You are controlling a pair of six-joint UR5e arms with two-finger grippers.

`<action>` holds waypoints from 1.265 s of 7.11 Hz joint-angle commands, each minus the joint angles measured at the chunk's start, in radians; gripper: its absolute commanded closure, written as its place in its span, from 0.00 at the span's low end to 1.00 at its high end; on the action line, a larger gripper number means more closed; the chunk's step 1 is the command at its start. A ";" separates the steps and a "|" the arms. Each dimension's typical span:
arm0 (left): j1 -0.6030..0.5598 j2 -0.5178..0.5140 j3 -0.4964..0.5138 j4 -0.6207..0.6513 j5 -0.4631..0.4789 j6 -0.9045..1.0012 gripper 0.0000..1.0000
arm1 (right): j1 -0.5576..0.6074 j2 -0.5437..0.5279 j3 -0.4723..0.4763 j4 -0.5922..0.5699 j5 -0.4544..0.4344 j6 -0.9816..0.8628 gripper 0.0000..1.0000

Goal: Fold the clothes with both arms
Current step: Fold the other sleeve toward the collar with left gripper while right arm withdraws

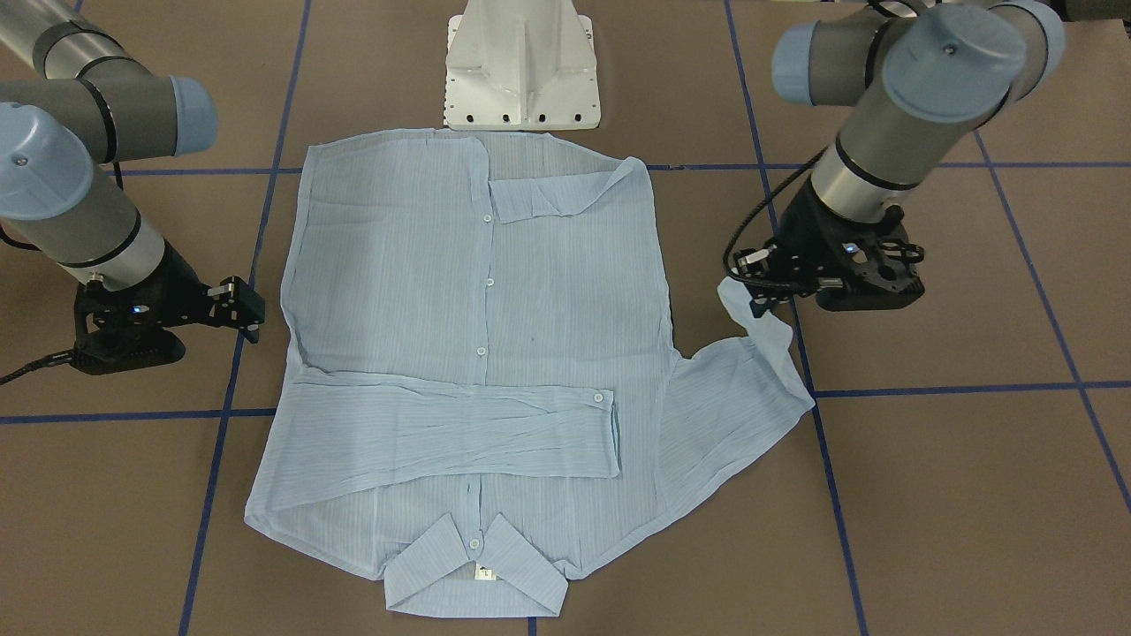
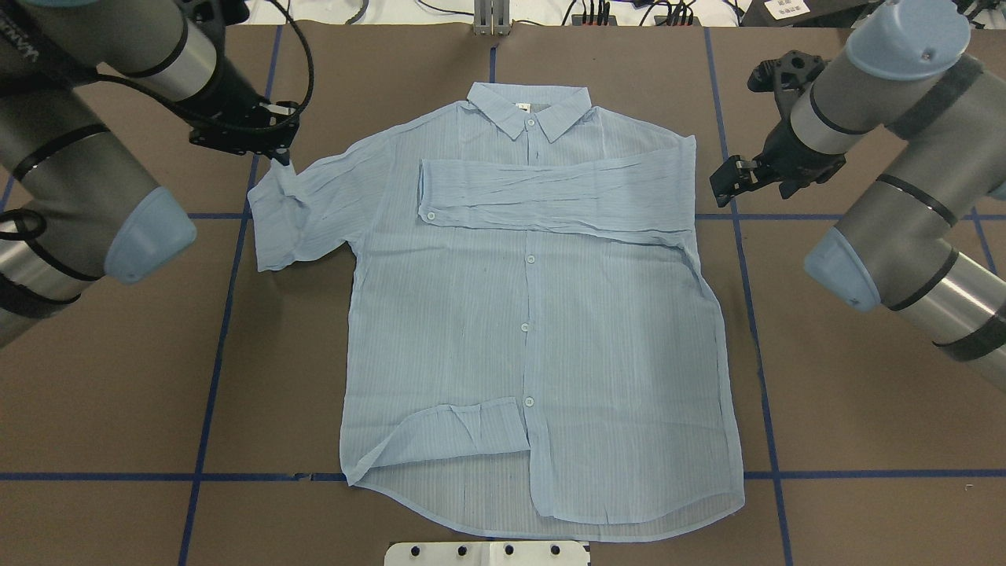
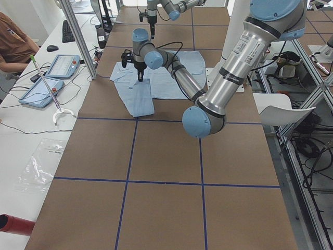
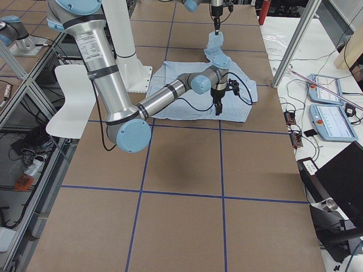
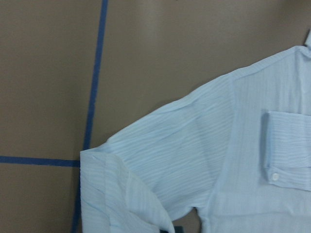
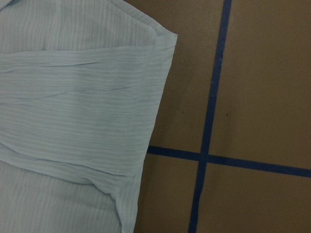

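So, where it's at: the light blue, finely striped button-up shirt (image 2: 597, 354) lies flat and face up on the brown taped-grid table (image 2: 864, 393). It's right in front of the white pedestal base (image 1: 521, 71), hem nearest the base and pointed collar (image 2: 528, 110) at the far end from it.

The right sleeve (image 2: 550, 192) is already laid across the chest, so my read is the left sleeve (image 2: 306, 212) is the step in hand. The black clawed left gripper (image 2: 280, 156), off to the base's left and about as far out as the collar, has its jaws pinched on that sleeve's cuff. The cuff end is held up off the table and the rest droops back down to the shoulder.

The black right gripper (image 2: 727, 179) hangs over bare table on the base's right, just beside the shirt's shoulder, with nothing in it. Its jaws are wide open.

How I'd do it well:
- Carry the cuff low and straight across, parallel to the sleeve that's already folded, so it lands just on the base side of it.
- This fabric looks thin and floppy, so go slow or it'll bunch up.
- I'd pin the left shoulder with the free gripper so the body doesn't drag.
- The flipped hem corner (image 2: 464, 428) near the base needs flattening before any body fold.
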 commanded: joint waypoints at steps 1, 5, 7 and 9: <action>0.032 -0.201 0.101 0.003 -0.074 -0.090 1.00 | 0.034 -0.100 0.035 0.004 0.000 -0.090 0.00; 0.088 -0.360 0.365 -0.304 -0.076 -0.274 1.00 | 0.090 -0.200 0.080 0.004 0.029 -0.131 0.00; 0.134 -0.390 0.390 -0.328 -0.074 -0.314 1.00 | 0.124 -0.233 0.104 0.004 0.071 -0.144 0.00; 0.165 -0.420 0.392 -0.349 -0.073 -0.360 1.00 | 0.124 -0.236 0.105 0.004 0.078 -0.144 0.00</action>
